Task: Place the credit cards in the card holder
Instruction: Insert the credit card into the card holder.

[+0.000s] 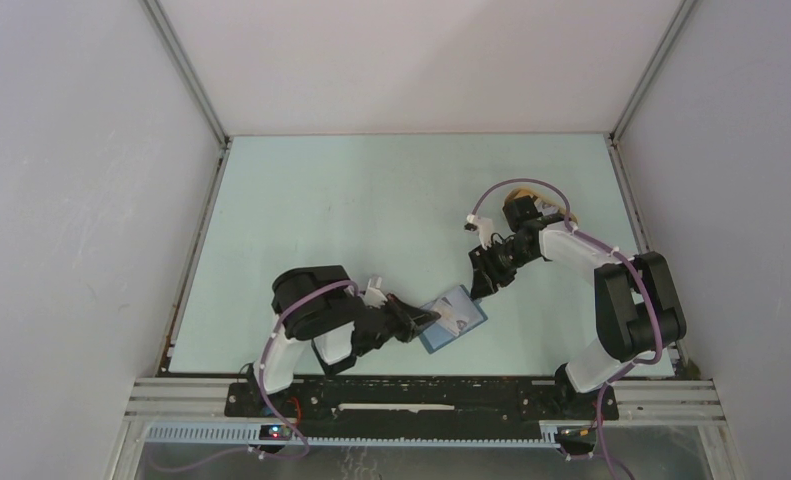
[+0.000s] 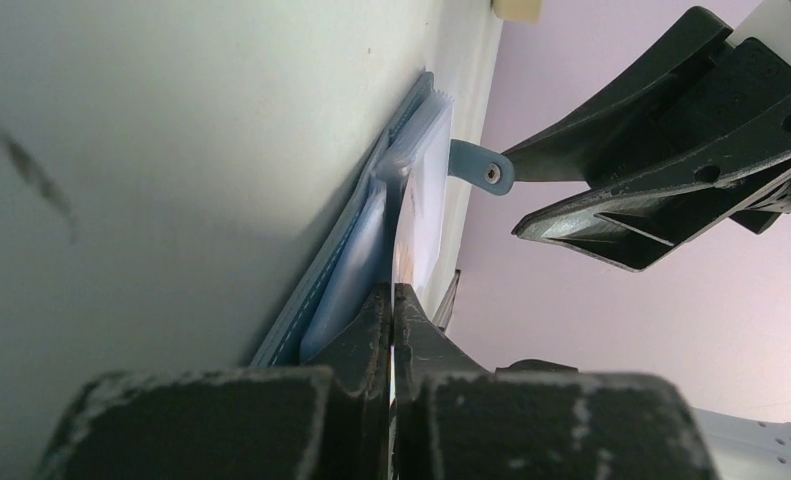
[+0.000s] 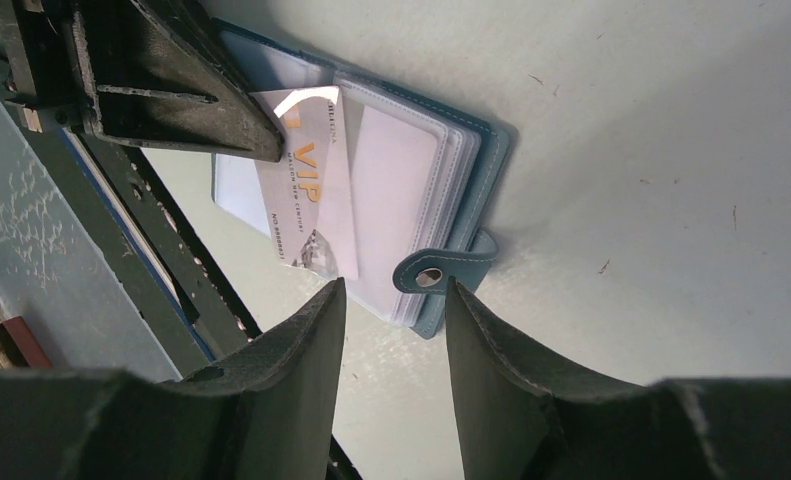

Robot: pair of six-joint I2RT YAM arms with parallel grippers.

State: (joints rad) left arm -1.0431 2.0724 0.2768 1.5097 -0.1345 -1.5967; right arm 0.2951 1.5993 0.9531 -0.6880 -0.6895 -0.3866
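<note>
While open, card holder [image 3: 411,200] (card [image 3: 306,200] atop)

Robotics lab test cell: blank white walls [image 1: 71,200] in aluminium posts [image 1: 186,70] enclose a pale green table [image 1: 351,200]; left arm [image 1: 311,300] and right arm [image 1: 636,300] bolted to a black rail [image 1: 421,395]; purple cables [image 1: 516,185] run exposed along both.

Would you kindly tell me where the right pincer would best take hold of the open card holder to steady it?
Probably by the snap tab, coming from the side that the right pincer faces. The card holder lies open and flat on the table, so the protruding tab is easiest to pinch; the left pincer holds the card at the opposite side.
</note>
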